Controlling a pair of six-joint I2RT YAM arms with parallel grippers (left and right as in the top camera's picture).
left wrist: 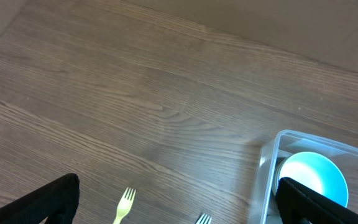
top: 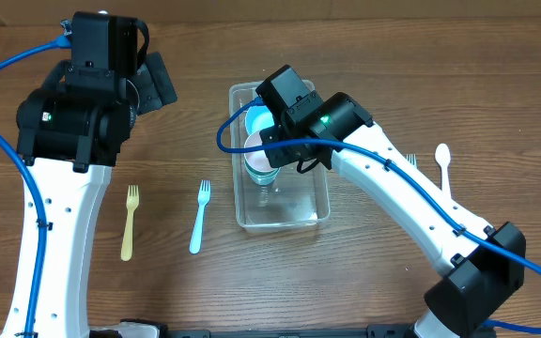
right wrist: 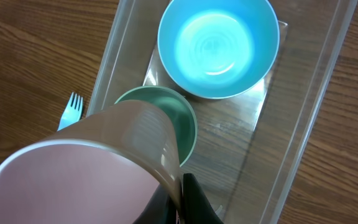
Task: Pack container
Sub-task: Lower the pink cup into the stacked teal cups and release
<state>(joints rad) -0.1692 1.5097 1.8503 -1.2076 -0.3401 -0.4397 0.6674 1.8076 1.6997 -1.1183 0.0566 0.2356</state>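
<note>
Container (top: 299, 208) sits in the middle of the frame on the wooden surface (top: 364, 56). The right wrist view looks inside it — a blue bowl (right wrist: 217, 45) and a green cup (right wrist: 182, 118). Over them the right fingers (right wrist: 191, 202) pinch a tilted pale cup (right wrist: 86, 168). The left fingers (left wrist: 55, 202) are spread wide, upper left in the overhead view. A blue fork (top: 199, 218) lies near the tub's left edge — not touching.

Two white arms (top: 59, 216), black motor housings (top: 73, 113), blue cables (top: 7, 61), green status lights (top: 325, 119), black left claw (left wrist: 178, 180)
</note>
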